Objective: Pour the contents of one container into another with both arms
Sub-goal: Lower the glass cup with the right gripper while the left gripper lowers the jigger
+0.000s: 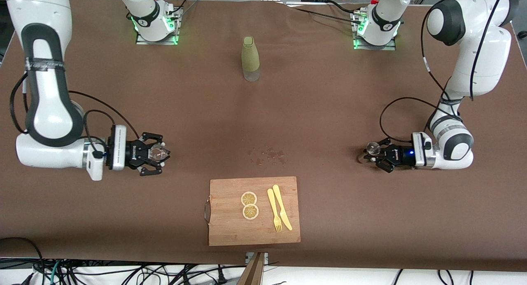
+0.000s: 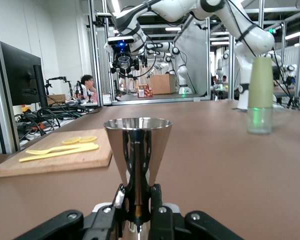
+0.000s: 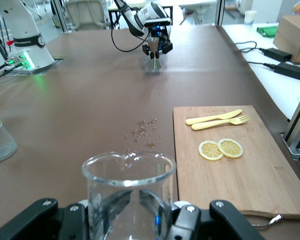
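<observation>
The clear glass container (image 1: 158, 152) is upright in my right gripper (image 1: 157, 155), which is shut on it high over the table at the right arm's end. In the right wrist view the glass (image 3: 127, 192) fills the space between the jaws of the right gripper (image 3: 135, 212). The silver jigger (image 1: 372, 148) is held upright by my left gripper (image 1: 376, 153), shut on its waist, low over the table at the left arm's end. In the left wrist view the jigger (image 2: 137, 145) rises from the left gripper (image 2: 138, 197), open cup up.
A tall olive-green bottle (image 1: 250, 58) stands mid-table near the bases. A wooden cutting board (image 1: 230, 231) near the front camera carries two lemon slices (image 1: 249, 205), a yellow fork and a knife. Spilled drops (image 1: 267, 155) lie between the board and the bottle.
</observation>
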`<state>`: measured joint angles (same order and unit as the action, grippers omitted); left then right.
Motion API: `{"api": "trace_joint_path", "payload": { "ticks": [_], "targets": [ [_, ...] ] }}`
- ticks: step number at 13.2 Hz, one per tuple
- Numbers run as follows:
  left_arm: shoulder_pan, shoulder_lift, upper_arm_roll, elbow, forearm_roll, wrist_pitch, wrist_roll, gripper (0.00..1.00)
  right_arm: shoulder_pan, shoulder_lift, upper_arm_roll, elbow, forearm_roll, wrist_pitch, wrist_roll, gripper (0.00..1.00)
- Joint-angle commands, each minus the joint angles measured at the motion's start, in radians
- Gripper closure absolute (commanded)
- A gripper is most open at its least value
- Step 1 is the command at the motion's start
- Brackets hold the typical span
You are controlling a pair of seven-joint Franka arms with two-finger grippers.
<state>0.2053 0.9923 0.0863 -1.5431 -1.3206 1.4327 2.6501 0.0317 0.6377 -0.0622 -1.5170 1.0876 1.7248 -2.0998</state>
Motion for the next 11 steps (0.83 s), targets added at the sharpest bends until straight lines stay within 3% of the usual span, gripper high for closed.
{"api": "trace_joint_path", "payload": {
  "ticks": [1, 8, 11],
  "targets": [
    [0.042, -0.017, 0.006, -0.029, 0.055, -0.015, 0.073, 1.0, -0.088, 0.066, 0.015, -0.009, 0.064, -0.094, -0.147, 1.0],
    [0.062, 0.012, 0.084, -0.029, 0.078, -0.101, 0.157, 1.0, -0.159, 0.2, 0.015, -0.017, 0.072, -0.103, -0.318, 1.0],
    [0.068, 0.035, 0.101, -0.028, 0.08, -0.126, 0.185, 1.0, -0.153, 0.253, 0.016, -0.017, 0.153, -0.103, -0.353, 1.0]
  ]
}}
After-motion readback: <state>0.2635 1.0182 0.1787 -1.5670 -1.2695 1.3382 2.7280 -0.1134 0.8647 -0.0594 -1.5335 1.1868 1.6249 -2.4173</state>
